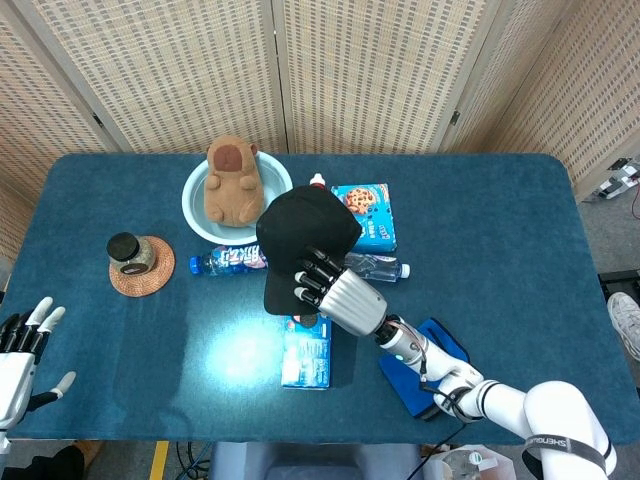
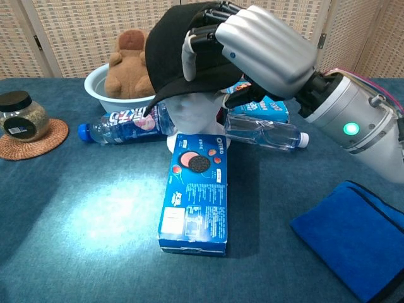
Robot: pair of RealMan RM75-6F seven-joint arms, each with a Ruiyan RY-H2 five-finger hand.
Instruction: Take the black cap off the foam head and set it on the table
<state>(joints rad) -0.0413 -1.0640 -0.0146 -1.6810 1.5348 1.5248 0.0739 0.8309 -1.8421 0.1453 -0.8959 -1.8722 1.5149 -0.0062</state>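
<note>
The black cap [image 2: 167, 53] sits tilted up on the white foam head [image 2: 194, 118], whose face shows below the brim. My right hand [image 2: 262, 41] grips the cap's crown from the right, fingers [image 2: 205, 31] curled over the top and the thumb underneath. In the head view the cap [image 1: 300, 235] hides the foam head, and the right hand [image 1: 335, 292] lies on its near side. At the bottom left corner my left hand [image 1: 22, 345] rests off the table edge, fingers spread, holding nothing.
An Oreo box [image 2: 196, 192] lies just in front of the foam head. A clear bottle [image 2: 268, 134] and a cookie box [image 1: 365, 215] lie to its right, a blue-labelled bottle [image 2: 123, 123] to its left. Behind are a bowl [image 2: 101, 82] with a plush toy and a jar [image 2: 22, 117] on a coaster; a blue cloth [image 2: 353, 243] lies at the front right.
</note>
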